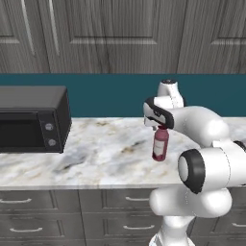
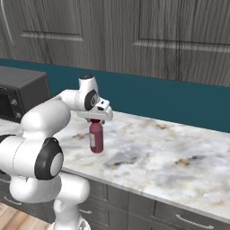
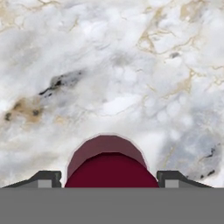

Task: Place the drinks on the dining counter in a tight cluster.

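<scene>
A pink-red juice bottle (image 1: pixel 160 144) (image 2: pixel 96 137) stands upright on a marble counter (image 1: pixel 96 153) with grey drawers and a teal backsplash. My gripper (image 1: pixel 162 127) (image 2: pixel 95 120) points straight down over the bottle's top. In the hand view the bottle's dark red cap (image 3: pixel 107 162) sits between my gripper's (image 3: pixel 111 178) two fingertips (image 3: pixel 46 177), with a narrow gap showing on the left side. The jaws straddle the cap without clearly pressing on it. The dining counter is out of view.
A black microwave (image 1: pixel 31 120) (image 2: pixel 18 94) sits on the counter's left end. Grey wood cabinet doors (image 1: pixel 120 33) fill the wall above the backsplash. Bare marble (image 2: pixel 170 152) stretches to the right of the bottle.
</scene>
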Available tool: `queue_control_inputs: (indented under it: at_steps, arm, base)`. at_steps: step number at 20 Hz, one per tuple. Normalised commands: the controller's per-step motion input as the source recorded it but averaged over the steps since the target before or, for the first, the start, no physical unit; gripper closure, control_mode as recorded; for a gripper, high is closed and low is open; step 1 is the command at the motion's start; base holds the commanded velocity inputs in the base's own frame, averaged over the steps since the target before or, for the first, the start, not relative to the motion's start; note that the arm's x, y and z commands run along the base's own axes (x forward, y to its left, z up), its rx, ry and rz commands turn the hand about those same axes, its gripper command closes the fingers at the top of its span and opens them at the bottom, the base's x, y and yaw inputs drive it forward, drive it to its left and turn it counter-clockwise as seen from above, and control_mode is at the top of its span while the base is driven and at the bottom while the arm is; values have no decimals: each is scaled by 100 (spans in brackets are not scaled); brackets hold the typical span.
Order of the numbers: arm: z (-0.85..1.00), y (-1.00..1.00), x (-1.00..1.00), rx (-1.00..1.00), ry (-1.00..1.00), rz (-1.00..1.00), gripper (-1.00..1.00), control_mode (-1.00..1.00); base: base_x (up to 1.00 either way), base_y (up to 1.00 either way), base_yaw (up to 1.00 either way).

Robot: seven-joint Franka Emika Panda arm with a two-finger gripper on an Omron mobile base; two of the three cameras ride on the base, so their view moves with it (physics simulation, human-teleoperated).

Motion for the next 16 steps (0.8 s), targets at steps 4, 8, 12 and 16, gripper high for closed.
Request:
queue_control_inputs:
  at_steps: [4,8,12,16]
  arm:
    - [-12,0,-25,1,1,0,100,-100]
    - [0,2,-53,7,0,0,100,-100]
    - [13,7,-56,5,-5,0,100,-100]
    - [22,13,-36,0,-11,0,100,-100]
  base:
    - [0,0,0]
    - [0,0,0]
    - [0,0,0]
    - [0,0,0]
